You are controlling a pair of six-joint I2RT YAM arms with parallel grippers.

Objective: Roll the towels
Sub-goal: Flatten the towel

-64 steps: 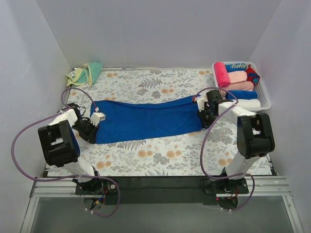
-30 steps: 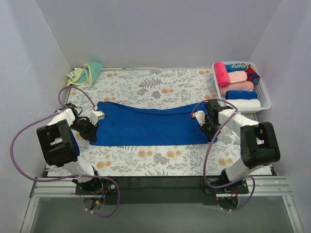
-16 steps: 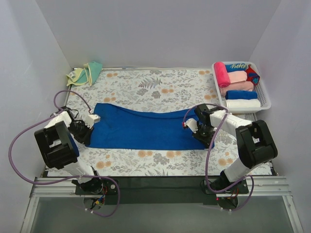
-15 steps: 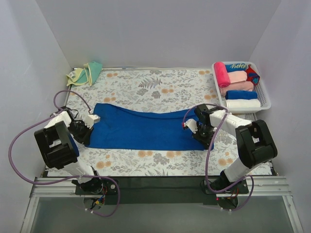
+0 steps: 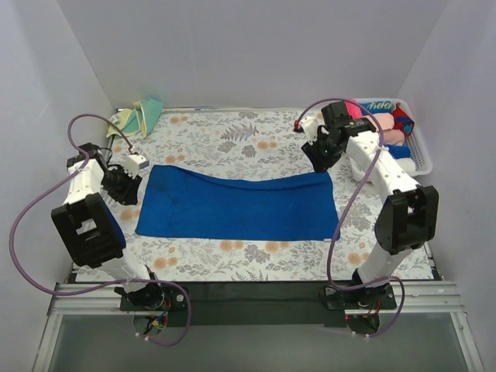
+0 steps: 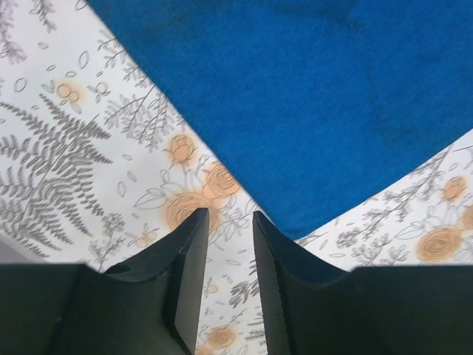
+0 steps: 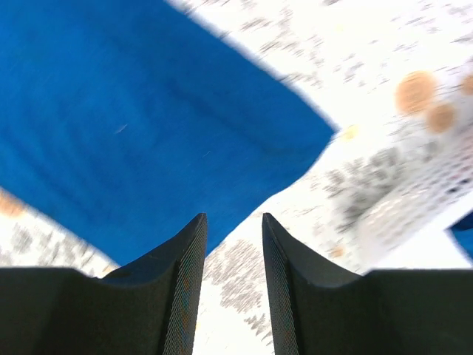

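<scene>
1. Top external view: the floral surface, printed with grey ferns and orange blossoms, fills the floor between white walls
2. The blue towel lies flat and unrolled across the middle of the surface, its long side running left to right and its far edge dipping a little at the middle
3. The left arm runs along the left edge of the surface, and the right arm stretches toward the far right
4. A white basket sits at the far right corner holding rolled towels, pink and pale pink among them; the right arm hides part of it
5. The yellow and green towel lies crumpled in the far left corner, well apart from the blue towel
6. The left jaws hang over bare surface just beside the blue towel's left edge; in the left wrist view the fingers stand a narrow gap apart with nothing between them
7. The right jaws are raised near the towel's far right corner; the right wrist view is blurred, but its fingers are parted and empty, with the towel's corner below them
</scene>
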